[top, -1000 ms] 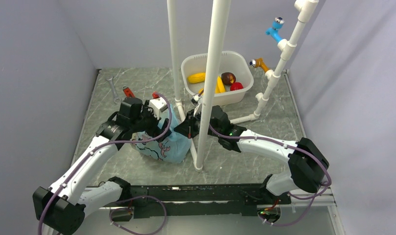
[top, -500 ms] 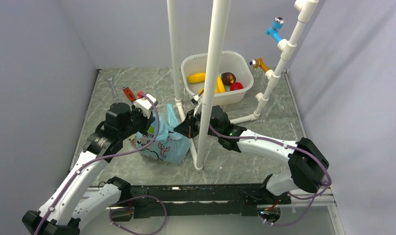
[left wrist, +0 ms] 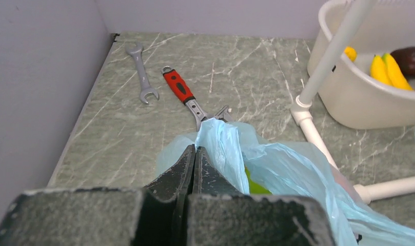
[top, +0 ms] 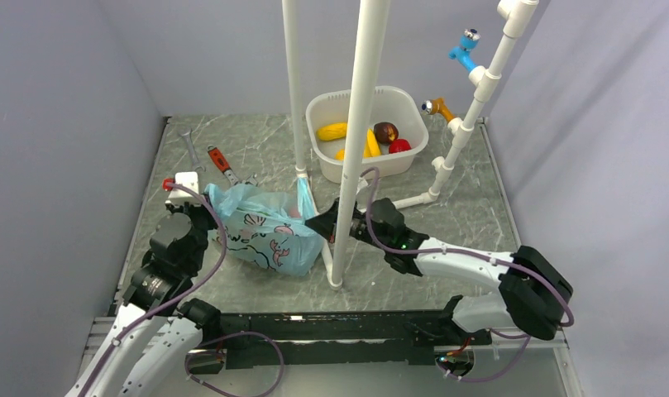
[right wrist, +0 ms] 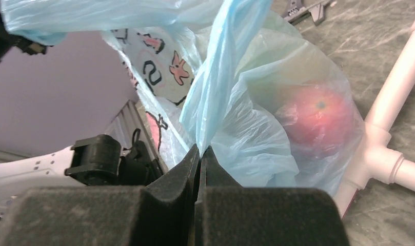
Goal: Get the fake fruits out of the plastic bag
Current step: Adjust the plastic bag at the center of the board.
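Two grippers pinch the thin light blue translucent plastic bag (top: 269,233), which lies on the grey-green marbled table (top: 446,240) left of centre, just left of the thick upright white pipe (top: 353,165). Left gripper (left wrist: 195,151): jaws pressed fully together, with a fold of the bag's left rim clamped at the tips. Right gripper (right wrist: 200,151): jaws likewise closed, on a twisted loop handle at the bag's right side. The film is stretched between the two holds, printed drawings showing on the near face. Inside the bag, through the film: a glossy red rounded fruit (right wrist: 318,120) at the right end and a patch of green fruit (left wrist: 254,185) near the left rim; its shape is mostly hidden. Far right of the bag stands a white rectangular plastic tub (top: 380,167) containing a yellow lemon-shaped fruit (top: 332,131), a yellow banana-shaped fruit (top: 372,142), a dark maroon rounded fruit (top: 386,131) and a small red fruit (top: 399,145). Far left on the table lie a red-handled adjustable wrench (left wrist: 178,84), its head touching the bag's far edge, and a plain grey spanner (left wrist: 142,77), just left of it.
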`<state>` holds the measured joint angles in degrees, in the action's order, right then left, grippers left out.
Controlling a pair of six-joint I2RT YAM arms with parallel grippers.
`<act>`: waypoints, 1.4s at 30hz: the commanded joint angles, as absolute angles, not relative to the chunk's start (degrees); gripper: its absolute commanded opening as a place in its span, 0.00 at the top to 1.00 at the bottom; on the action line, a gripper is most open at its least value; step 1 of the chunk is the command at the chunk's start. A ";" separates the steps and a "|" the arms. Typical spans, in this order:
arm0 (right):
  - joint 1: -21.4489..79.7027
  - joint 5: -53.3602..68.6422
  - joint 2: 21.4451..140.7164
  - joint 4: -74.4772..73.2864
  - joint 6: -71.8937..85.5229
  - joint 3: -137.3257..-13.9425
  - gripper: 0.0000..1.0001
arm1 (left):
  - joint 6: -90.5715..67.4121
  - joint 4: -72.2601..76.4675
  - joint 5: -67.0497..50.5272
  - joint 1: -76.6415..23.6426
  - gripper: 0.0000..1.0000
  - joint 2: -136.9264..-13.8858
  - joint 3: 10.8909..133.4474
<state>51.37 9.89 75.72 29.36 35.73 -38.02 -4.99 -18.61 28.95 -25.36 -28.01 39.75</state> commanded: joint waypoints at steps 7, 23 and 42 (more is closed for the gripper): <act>50.80 6.07 69.92 38.88 35.72 -31.83 1.00 | -4.86 -17.37 29.52 -24.37 0.97 -29.16 42.94; 50.82 13.20 71.49 35.44 32.59 -35.06 1.00 | -12.75 -37.90 8.41 -24.52 0.01 -27.32 57.53; 50.82 15.22 72.00 35.90 33.21 -35.14 1.00 | 0.31 -51.66 -5.34 -24.52 0.01 -40.53 63.18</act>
